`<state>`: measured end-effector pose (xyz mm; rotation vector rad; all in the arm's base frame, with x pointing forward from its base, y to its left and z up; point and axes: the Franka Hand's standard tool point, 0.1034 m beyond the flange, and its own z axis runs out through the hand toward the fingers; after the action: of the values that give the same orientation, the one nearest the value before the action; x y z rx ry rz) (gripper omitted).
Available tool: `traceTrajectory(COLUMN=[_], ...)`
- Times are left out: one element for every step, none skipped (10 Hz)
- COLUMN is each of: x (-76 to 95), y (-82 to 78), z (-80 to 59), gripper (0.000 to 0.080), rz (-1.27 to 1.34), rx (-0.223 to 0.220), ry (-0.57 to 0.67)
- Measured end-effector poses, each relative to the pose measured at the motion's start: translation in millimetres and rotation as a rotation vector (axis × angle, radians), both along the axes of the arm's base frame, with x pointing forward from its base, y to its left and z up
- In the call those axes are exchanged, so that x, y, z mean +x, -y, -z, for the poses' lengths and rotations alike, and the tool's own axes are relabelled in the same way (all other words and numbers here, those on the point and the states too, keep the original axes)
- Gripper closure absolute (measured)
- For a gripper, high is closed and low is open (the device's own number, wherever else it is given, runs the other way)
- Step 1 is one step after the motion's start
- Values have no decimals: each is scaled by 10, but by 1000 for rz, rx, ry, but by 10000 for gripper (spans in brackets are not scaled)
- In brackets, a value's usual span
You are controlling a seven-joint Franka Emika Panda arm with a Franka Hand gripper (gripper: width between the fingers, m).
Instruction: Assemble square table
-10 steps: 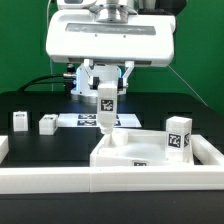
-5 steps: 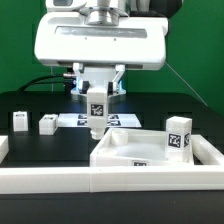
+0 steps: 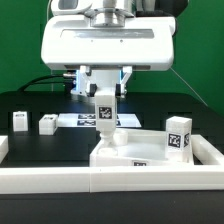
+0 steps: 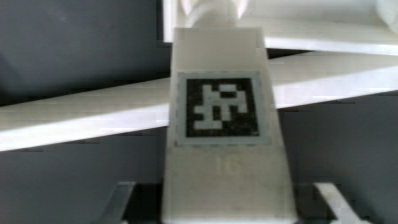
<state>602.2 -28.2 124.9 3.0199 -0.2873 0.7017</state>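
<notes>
Up front runs the long white rail (image 3: 60, 180). Just behind it, the square top (image 3: 150, 155) lies flat on the exterior view's right. At its near left corner the gripper (image 3: 104, 100) clamps a tagged leg (image 3: 104, 116) (image 4: 222, 110) upright. Whether the leg touches the top, I can't tell. Another leg (image 3: 178, 136) stands at the top's right side. Further back on the left, two loose legs (image 3: 19, 121) sit side by side.
</notes>
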Motion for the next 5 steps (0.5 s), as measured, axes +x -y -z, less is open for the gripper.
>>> traceTrajectory(x=[52,31,44,50,39], y=[6,-19,-2,12,15], z=[-28,27,11,11,43], gripper=[509,509,509,509,509], rz=[-1,-5,-2,-1,-1], rx=[-32,-27,-27,-37,-38], ry=[81,59,64,83,77])
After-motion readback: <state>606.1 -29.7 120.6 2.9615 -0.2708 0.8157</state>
